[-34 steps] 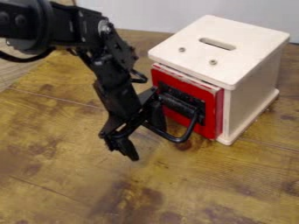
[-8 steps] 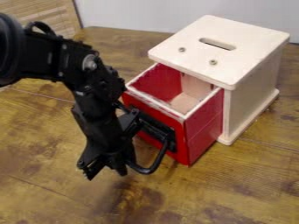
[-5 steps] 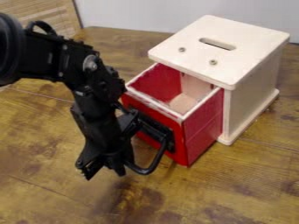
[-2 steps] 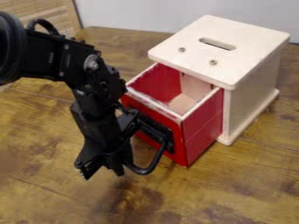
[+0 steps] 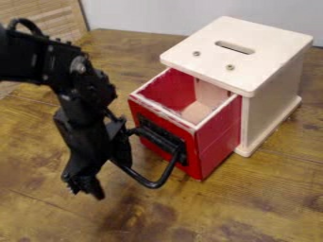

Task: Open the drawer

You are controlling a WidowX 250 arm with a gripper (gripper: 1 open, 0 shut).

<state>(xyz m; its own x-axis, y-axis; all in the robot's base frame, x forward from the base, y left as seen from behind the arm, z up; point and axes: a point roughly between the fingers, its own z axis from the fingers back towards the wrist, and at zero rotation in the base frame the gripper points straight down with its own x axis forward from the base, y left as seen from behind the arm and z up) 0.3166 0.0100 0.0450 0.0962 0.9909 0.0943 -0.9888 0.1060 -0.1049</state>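
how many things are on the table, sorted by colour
Red with black handle: 1, the drawer, pulled out of its box
Cream white: 1, the box with a slot on top
Black: 1, the robot arm, its fingers beside the drawer's handle
Total: 3

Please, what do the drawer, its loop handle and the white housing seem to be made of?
The drawer: its sides look like red painted or plastic panels, smooth and even in colour; the inside is part red, part pale bare wood, probably plywood. The loop handle: thin, black and slightly glossy, likely metal or hard plastic; I cannot tell which. The housing: matte cream-white, with two small dark dots on top, probably painted wood.
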